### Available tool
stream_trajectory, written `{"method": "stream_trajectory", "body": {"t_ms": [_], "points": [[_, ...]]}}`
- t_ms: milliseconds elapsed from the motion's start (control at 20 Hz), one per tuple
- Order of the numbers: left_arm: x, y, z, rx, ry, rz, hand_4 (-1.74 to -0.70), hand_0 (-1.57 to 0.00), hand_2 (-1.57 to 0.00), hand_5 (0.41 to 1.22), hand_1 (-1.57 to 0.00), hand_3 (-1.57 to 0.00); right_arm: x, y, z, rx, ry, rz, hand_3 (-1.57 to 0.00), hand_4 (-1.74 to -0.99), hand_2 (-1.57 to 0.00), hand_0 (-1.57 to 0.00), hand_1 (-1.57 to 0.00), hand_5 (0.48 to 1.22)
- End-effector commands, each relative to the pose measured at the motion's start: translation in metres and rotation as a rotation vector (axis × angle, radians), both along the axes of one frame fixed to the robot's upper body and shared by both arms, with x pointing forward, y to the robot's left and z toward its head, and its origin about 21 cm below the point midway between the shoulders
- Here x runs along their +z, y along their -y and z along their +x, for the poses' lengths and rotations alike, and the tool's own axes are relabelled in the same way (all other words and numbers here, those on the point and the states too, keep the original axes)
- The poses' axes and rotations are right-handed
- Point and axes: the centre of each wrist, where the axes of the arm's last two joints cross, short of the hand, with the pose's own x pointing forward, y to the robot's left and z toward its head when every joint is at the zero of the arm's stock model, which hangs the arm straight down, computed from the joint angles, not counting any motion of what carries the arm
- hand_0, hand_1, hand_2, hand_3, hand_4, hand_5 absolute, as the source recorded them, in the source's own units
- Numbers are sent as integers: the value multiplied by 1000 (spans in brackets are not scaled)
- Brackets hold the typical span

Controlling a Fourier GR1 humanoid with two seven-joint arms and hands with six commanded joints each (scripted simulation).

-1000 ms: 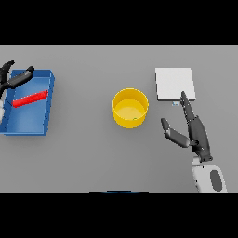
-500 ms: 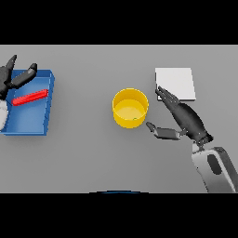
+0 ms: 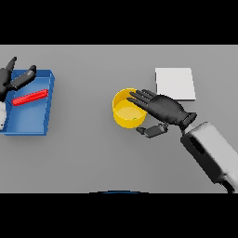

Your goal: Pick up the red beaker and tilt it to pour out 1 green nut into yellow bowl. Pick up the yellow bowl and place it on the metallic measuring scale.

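Two hands show over the grey table (image 3: 93, 153). Near the middle stands the yellow bowl (image 3: 122, 116), a round, upright, straight-walled cup with a bright rim and a slightly paler floor; whether anything lies inside cannot be told. The right hand (image 3: 165, 109) comes in from the lower right on a white and grey arm (image 3: 211, 151). Its fingers are spread and nearly straight, reaching across the bowl's right rim and partly over the opening, while the thumb (image 3: 151, 131) juts out below, just beside the bowl's lower right wall. The fingers are not curled round the bowl; whether they touch the rim cannot be told.

Up and to the right of the bowl, near but apart from it, lies the metallic measuring scale (image 3: 175, 83), a flat pale square plate.

At the far left sits a blue tray (image 3: 44, 116), and in it a long red object (image 3: 30, 97) lies tilted, probably the red beaker on its side. The left hand (image 3: 13, 79) is at the tray's upper left corner, fingers loosely extended, holding nothing.
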Motion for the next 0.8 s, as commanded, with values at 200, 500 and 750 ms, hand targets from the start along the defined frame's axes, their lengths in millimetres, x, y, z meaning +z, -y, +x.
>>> {"method": "stream_trajectory", "body": {"t_ms": [200, 500, 750], "points": [[0, -5, 4, 17, -7, -5, -808, 1, 1, 695, 1, 1, -8, -16, 16, 101, -47, -117, 1, -1155, 1, 1, 1, 646], [-1, -5, 2, 4, -1, 6, -805, 1, 1, 702, 1, 1, -13, -39, 28, 154, -102, -273, 1, -1168, 1, 1, 1, 673], [-1, -8, 2, 4, -1, 16, -797, 1, 1, 704, 1, 1, -19, -44, 36, 159, -140, -341, -8, -1186, 1, 1, 1, 684]]}}
